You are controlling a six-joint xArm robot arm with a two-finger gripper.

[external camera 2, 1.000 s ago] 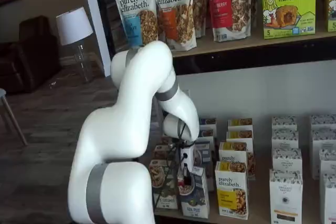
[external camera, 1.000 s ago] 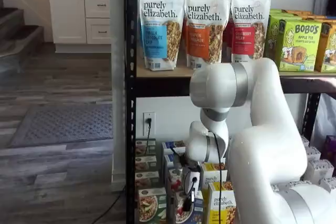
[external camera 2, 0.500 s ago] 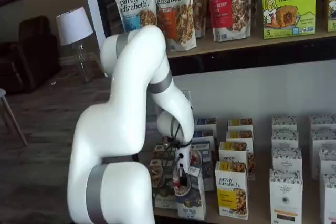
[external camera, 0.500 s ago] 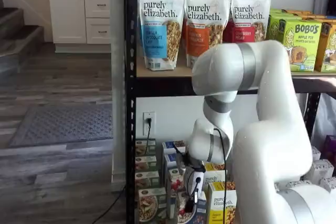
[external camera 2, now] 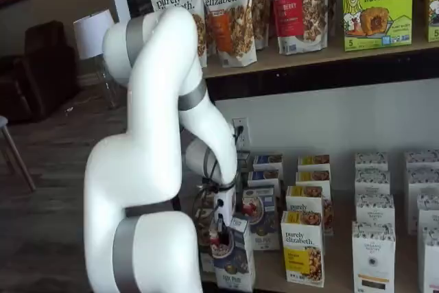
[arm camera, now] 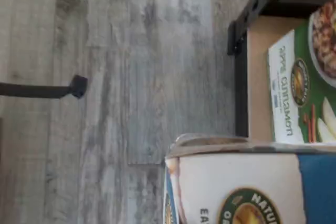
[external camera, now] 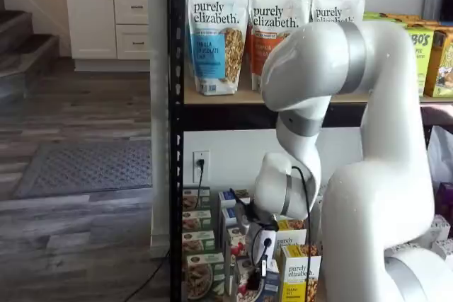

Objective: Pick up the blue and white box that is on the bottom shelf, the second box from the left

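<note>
Our hand (external camera 2: pixel 219 232) was clenched on the blue and white box (external camera 2: pixel 232 260), held forward of the bottom shelf (external camera 2: pixel 322 280).

Glossy white arm (external camera: pixel 368 175); grey joint bands

Three granola bags (external camera: pixel 272 33) stand on the wooden upper shelf (external camera 2: pixel 322 56), with a green Bobo's box (external camera 2: pixel 377 5) beside them. A yellow box (external camera 2: pixel 302 248) and white boxes (external camera 2: pixel 374 255) stand below. White cabinets (external camera: pixel 106 12), a rug (external camera: pixel 85 167), a lamp (external camera 2: pixel 92 32).
</note>
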